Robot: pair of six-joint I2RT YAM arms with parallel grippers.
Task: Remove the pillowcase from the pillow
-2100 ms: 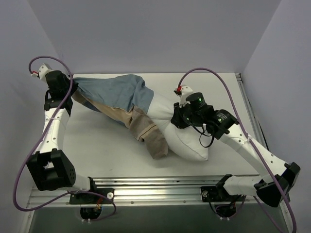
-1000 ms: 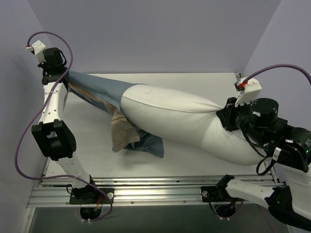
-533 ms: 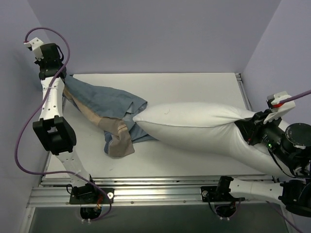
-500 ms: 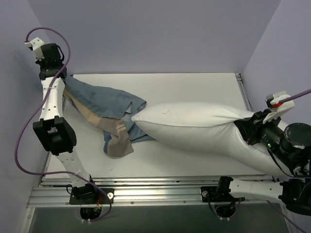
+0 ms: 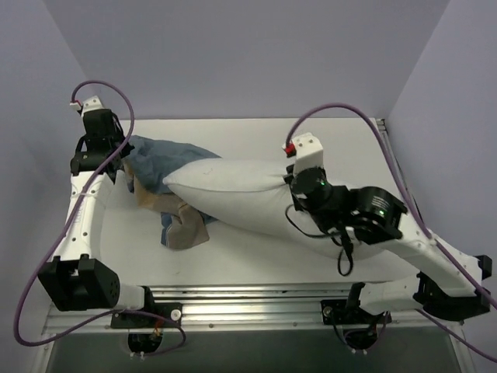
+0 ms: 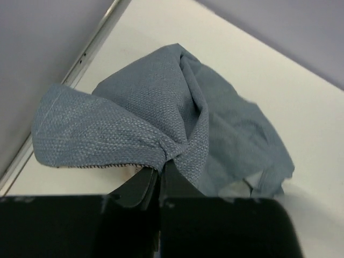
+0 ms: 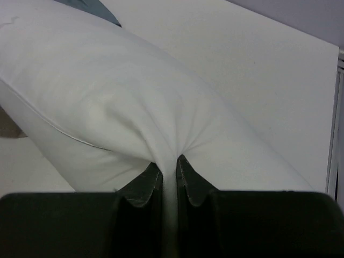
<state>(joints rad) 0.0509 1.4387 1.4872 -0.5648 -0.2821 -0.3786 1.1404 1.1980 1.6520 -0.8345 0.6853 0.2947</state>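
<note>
Swinging back leftward, the pillow (image 5: pixel 233 194) overlapped the pillowcase (image 5: pixel 159 155) yet appeared outside it. Right fingers (image 7: pixel 145 183) pinched pillow, left fingers (image 6: pixel 137 188) pinched pillowcase; removal judged nearly complete.

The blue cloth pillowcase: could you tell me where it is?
In the top view, the blue cloth pillowcase lies bunched at left, pinched by the left hand, against the plump white pillow.

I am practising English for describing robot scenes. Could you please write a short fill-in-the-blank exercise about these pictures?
1. The left gripper pinches the pillowcase, which is ____ in colour.
2. The right gripper is shut on the ____.
3. In the top view, the pillowcase lies toward the ____ edge of the table.
Missing words: blue; pillow; left.
</note>
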